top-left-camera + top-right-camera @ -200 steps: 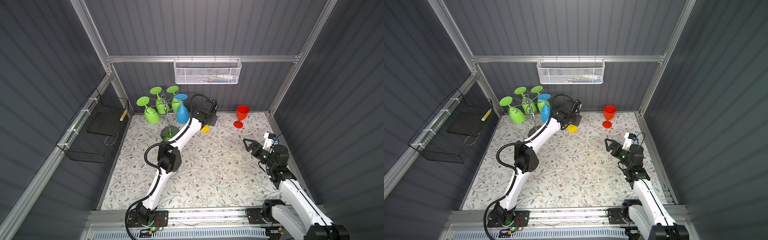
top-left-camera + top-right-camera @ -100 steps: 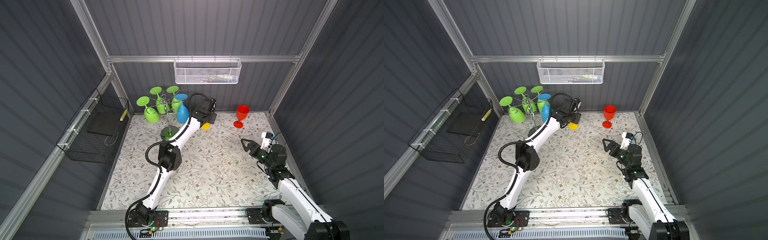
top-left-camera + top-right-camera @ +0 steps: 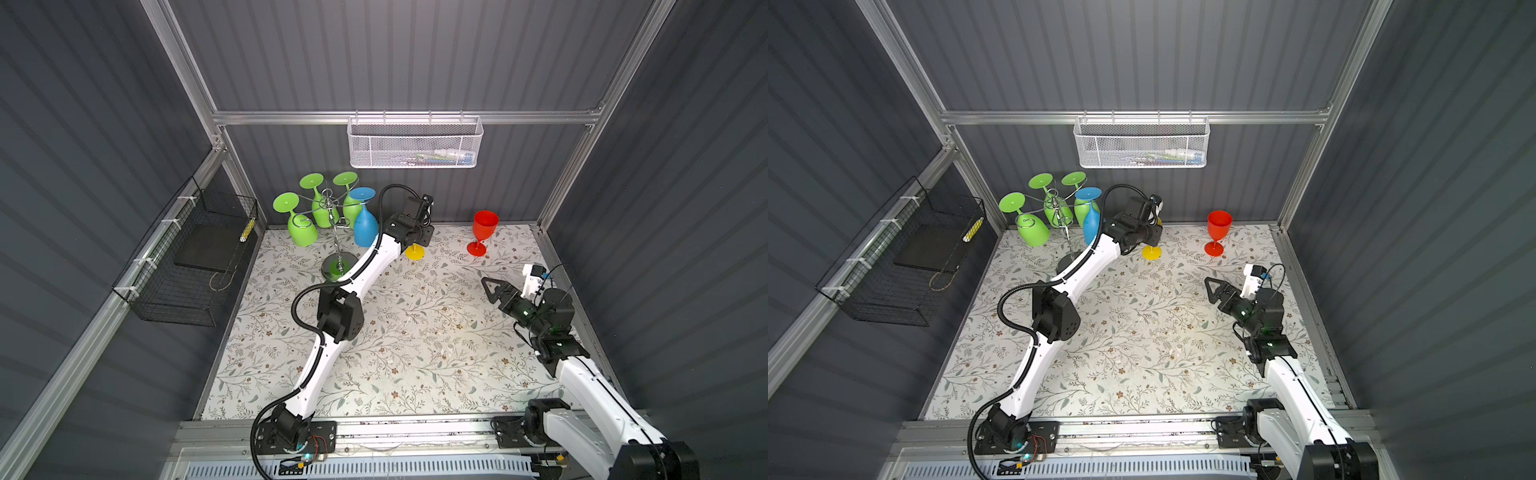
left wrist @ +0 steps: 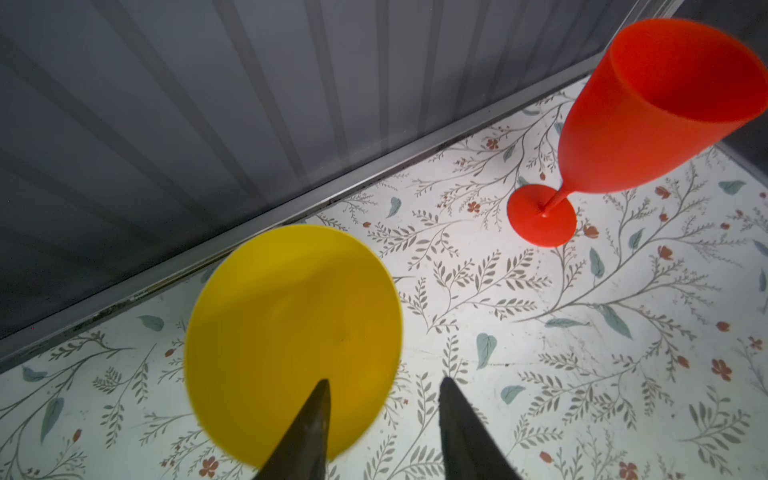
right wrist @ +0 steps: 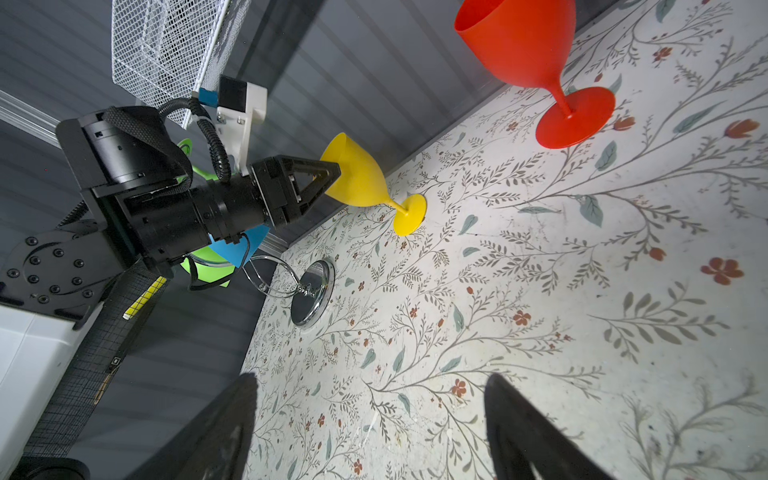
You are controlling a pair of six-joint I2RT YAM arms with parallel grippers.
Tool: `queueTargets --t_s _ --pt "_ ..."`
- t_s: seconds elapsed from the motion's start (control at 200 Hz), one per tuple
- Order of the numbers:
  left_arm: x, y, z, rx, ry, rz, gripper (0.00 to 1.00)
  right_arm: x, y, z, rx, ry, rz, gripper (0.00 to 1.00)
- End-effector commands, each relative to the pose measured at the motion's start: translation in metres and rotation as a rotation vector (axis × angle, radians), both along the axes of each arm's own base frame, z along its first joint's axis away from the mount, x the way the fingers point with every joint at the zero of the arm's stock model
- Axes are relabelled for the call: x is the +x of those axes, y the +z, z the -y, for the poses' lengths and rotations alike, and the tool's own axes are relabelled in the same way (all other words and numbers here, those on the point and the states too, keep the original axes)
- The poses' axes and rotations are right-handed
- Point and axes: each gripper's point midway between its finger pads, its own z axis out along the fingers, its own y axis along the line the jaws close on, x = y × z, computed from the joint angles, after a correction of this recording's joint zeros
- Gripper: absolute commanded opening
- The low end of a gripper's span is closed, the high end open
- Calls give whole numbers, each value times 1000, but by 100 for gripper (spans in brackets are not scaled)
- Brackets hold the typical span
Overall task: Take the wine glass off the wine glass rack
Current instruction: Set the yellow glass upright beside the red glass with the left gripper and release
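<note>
- The yellow wine glass [image 3: 414, 252] was seen upright on the bench [image 3: 415, 332] at 12 o'clock, close to the back wall and apart from the wine glass rack [image 3: 338, 266] at 11 o'clock.
- The left gripper [image 4: 384, 386] was seen released, with its jaws parted astride the glass's rim.
- The right gripper [image 5: 372, 378] was held spread wide over bare bench at 3 o'clock.
- Open bench was seen from the middle to 6 o'clock.
- A red glass [image 3: 484, 224] was seen at 1 o'clock, by the back edge.
- In both top views the yellow bowl was hidden under the left wrist, and only its foot was shown.
</note>
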Motion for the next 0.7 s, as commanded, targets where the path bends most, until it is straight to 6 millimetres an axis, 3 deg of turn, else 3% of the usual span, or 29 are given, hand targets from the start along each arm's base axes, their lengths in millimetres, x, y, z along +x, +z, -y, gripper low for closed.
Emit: queueTargets --t_s 0.0,0.33,0.485,0.695 --pt "8 11 4 -30 -14 40 54 -1 11 -4 -15 22 40 85" --pt "-5 63 15 -125 -72 102 81 -6 22 -1 -44 11 82 88" --pt "-30 90 30 -118 -122 149 88 -10 29 3 -68 -7 106 89" --pt "-73 117 55 -123 -194 181 89 -14 38 8 -97 -37 139 90"
